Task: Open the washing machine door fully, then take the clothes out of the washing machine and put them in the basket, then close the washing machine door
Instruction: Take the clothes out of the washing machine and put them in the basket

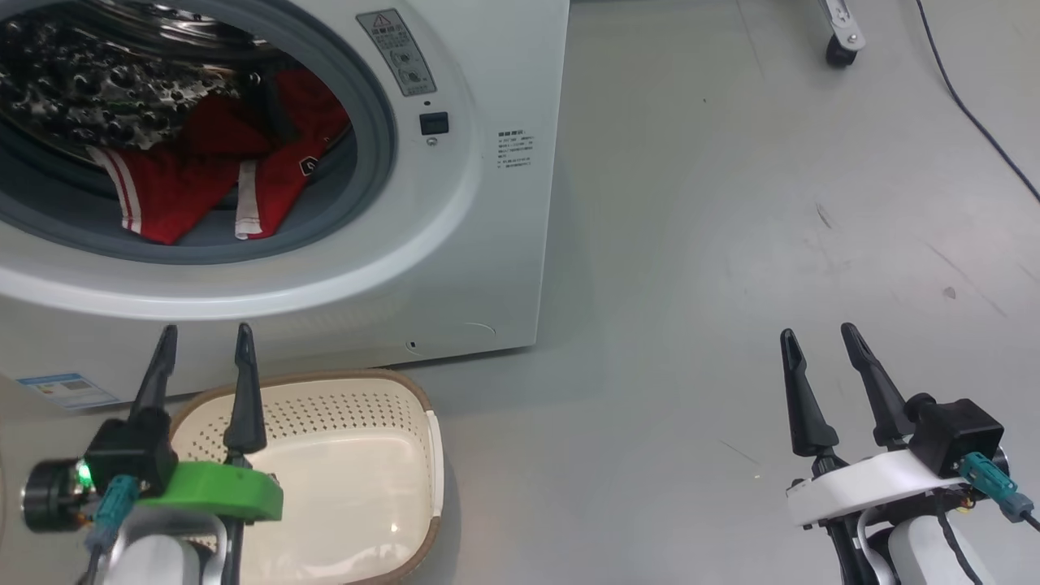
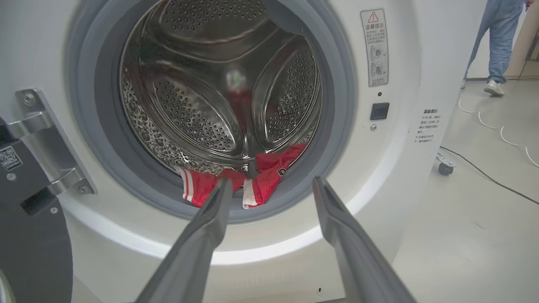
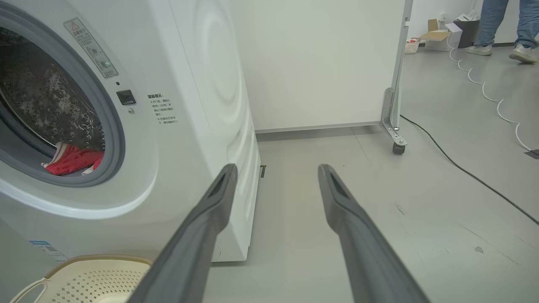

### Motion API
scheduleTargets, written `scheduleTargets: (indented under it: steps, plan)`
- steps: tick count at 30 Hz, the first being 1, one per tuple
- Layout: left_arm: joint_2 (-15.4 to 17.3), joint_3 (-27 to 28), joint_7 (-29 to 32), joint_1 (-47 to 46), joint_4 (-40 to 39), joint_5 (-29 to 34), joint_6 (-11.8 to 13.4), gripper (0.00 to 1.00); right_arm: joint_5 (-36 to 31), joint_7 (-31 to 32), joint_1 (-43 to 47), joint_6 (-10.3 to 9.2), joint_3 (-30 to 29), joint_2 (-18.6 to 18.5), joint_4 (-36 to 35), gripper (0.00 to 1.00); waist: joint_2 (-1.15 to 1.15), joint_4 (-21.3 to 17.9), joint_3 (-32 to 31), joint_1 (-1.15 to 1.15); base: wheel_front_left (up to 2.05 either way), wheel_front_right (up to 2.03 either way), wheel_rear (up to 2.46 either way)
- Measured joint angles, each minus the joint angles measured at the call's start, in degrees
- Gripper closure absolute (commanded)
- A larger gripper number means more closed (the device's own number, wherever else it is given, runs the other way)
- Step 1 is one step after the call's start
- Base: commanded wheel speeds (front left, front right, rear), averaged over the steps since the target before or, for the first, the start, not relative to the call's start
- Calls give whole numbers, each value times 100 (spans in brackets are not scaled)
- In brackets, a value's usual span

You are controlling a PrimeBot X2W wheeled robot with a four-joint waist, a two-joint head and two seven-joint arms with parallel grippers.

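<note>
1. Left hand: fingers spread wide, holding nothing.
2. Basket: on the floor just below and right of the left hand, close in front of the washing machine.
3. Clothes: red, ahead of and above the left hand, heaped at the drum's front on the grey seal.
4. Washing machine door: swung open, left of the left hand.
5. Right hand: fingers wide apart, empty, over bare floor, machine well to its left.
</note>
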Motion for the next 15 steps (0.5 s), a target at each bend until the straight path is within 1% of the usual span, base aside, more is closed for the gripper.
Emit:
scheduleTargets:
  steps: [2, 4, 8, 11, 15]
  plan:
    - [123, -13, 103, -207, 19, 294, 181, 0, 5, 0, -58, 0, 64, 15, -27, 0, 0, -51, 119, 0, 0, 0, 0]
    - [271, -56, 193, -387, 24, 478, 205, 0, 40, 0, -131, 0, 152, 34, -36, 0, 0, -109, 240, 0, 0, 0, 0]
    - [341, -92, 421, -758, 80, 689, 363, 0, 56, 0, -289, 0, 263, 60, -65, 0, 0, -247, 482, 0, 0, 0, 0]
    - [419, 40, 675, -1093, 157, 788, 498, 0, 115, 0, -404, 0, 330, 83, -81, 0, 0, -364, 660, 0, 0, 0, 0]
    - [519, 315, 957, -1595, 285, 882, 598, 0, 188, 0, -562, 0, 382, 137, -91, 0, 0, -536, 889, 0, 0, 0, 0]
